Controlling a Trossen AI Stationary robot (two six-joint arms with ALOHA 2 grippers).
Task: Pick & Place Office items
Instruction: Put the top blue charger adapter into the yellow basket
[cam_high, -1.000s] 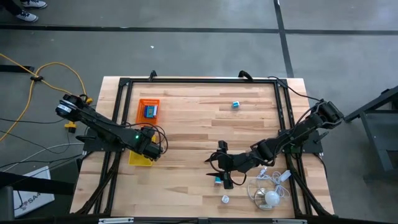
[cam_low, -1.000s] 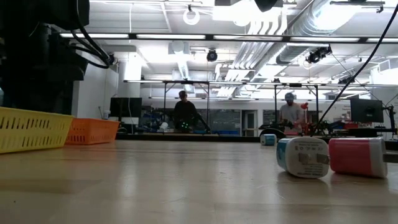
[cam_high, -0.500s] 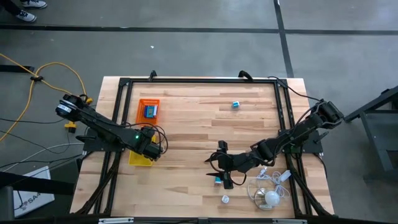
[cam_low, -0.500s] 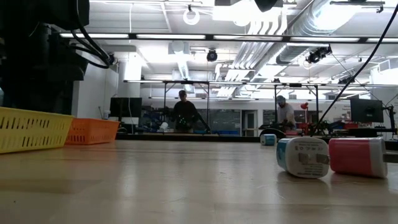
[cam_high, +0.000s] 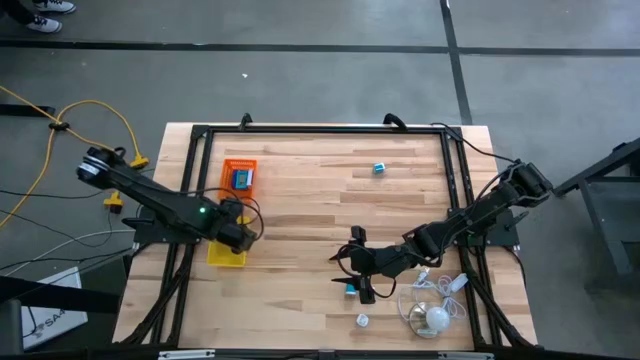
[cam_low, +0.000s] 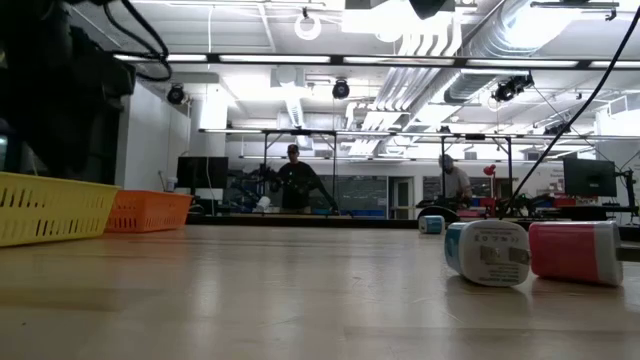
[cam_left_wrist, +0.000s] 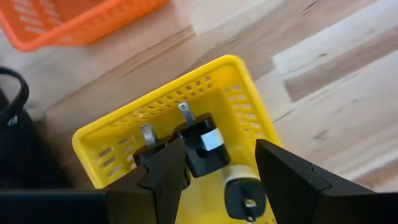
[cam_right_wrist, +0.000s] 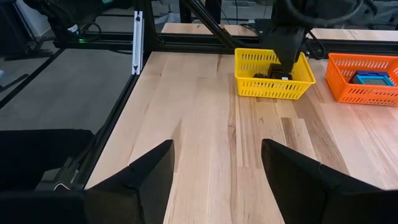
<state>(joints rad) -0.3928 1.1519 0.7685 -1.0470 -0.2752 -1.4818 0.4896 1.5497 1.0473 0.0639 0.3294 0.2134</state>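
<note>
The left tool (cam_left_wrist: 214, 165) hangs just above the yellow tray (cam_left_wrist: 249, 106) with its fingers apart and nothing clamped between them; directly beneath the gap lie a black plug-type item (cam_left_wrist: 202, 149) with two metal prongs and a second dark round piece (cam_left_wrist: 245, 199), both resting on the tray floor. The step in hand appears to be the deposit of an item into this tray, so the correct practice is to lift the tool straight up until the fingers clear the perforated wall before any sideways travel, since a slanted exit could catch the rim and drag the light tray across the bench (cam_high: 330, 200). The orange tray (cam_high: 238, 178) sits just beside the yellow one and already carries a blue item (cam_high: 241, 179). The right tool (cam_high: 357, 268) is near the middle of the bench, fingers spread and empty, pointing across the wood toward the trays. A small teal block (cam_high: 350, 290) lies just beside that tool, partly hidden by it; a white block (cam_high: 362, 320) lies a little nearer the bench edge, and a blue block (cam_high: 379, 168) rests well apart near the far side. The white cable bundle (cam_high: 432, 300) lies close to the right arm and should be avoided during the next approach, as a snagged loop would pull neighbouring items. The low view shows a white plug (cam_low: 487, 253) and a pink block (cam_low: 575, 252) touching or nearly touching on the bench.
</note>
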